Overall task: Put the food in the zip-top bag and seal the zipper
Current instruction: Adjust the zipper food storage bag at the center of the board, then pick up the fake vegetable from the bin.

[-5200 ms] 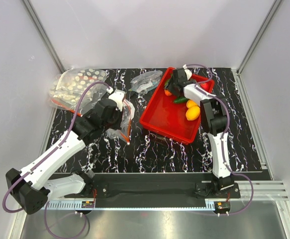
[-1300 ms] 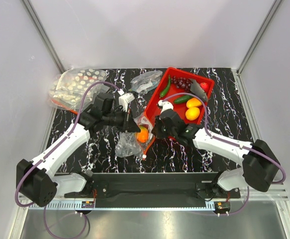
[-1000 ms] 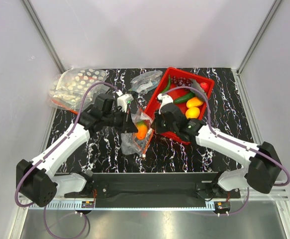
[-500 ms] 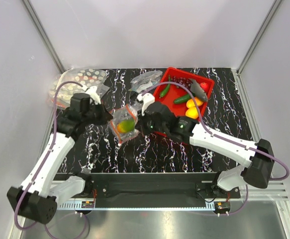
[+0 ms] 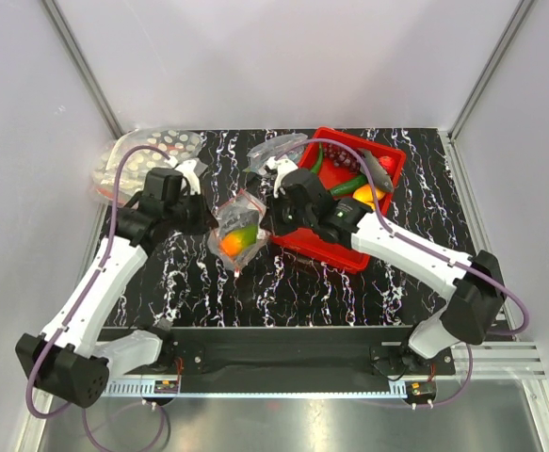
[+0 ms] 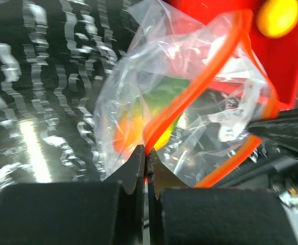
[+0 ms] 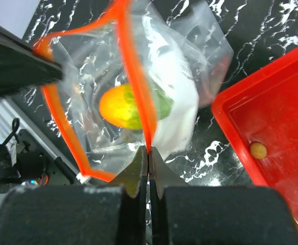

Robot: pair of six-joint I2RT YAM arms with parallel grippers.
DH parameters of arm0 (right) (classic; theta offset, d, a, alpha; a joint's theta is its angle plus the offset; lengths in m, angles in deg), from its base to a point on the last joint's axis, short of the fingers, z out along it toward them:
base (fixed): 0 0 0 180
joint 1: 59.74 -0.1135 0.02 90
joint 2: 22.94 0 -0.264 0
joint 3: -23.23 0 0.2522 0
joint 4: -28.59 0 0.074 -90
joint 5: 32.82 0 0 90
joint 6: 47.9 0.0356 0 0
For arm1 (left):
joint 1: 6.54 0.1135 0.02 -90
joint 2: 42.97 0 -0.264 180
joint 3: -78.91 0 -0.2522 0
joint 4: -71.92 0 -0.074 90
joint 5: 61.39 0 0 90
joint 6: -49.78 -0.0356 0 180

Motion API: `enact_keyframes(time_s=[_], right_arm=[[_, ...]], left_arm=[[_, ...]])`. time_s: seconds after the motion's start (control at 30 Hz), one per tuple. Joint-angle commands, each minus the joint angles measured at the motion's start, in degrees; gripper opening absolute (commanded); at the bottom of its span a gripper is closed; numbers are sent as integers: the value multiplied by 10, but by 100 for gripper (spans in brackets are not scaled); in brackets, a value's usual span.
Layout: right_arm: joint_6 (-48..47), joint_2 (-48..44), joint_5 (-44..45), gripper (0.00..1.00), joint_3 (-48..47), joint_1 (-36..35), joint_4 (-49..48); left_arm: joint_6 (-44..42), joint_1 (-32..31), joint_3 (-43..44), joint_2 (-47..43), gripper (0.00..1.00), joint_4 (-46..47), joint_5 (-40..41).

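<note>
The zip-top bag (image 5: 239, 229) hangs over the table between my two grippers, clear with an orange zipper (image 6: 189, 89) round its mouth. An orange-green mango (image 5: 235, 241) lies inside it. My left gripper (image 5: 213, 218) is shut on the strip at the bag's left (image 6: 145, 151). My right gripper (image 5: 267, 220) is shut on the strip at its right (image 7: 149, 148). The mouth gapes between the two grips, and the mango (image 7: 125, 107) shows through it. More food lies in the red tray (image 5: 304, 229): a cucumber (image 5: 346, 185), grapes (image 5: 347, 158), a grey fish (image 5: 376, 170), a yellow piece (image 5: 369, 195).
Clear bags with white spots (image 5: 135, 166) lie at the back left, and a small clear bag (image 5: 276, 149) sits left of the tray's back corner. A small yellow ball (image 7: 257, 149) rests on the tray floor. The right arm reaches across the tray's left corner. Enclosure walls ring the table.
The left gripper kept its hold on the bag while the right gripper came over from the tray and shut on it. The left gripper hardly moved; the right gripper swung left and up.
</note>
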Motion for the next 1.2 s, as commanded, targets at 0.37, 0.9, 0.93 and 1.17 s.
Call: enact_keyframes(time_s=[0.37,0.9,0.93,1.17], right_arm=[[18,32,-18,63,-9,100,-55],[164,219,62,61,-80,293,-99],[203,231,61,61,-83,301,-106],[309,322,61,64,-128,326,-183]], left_arm=[[-26,12,-44,30,0,68,23],[-30,11,-51,22,0,74,4],[-29,10,-54,20,0,75,7],[-29,5,-55,14,0,76,7]])
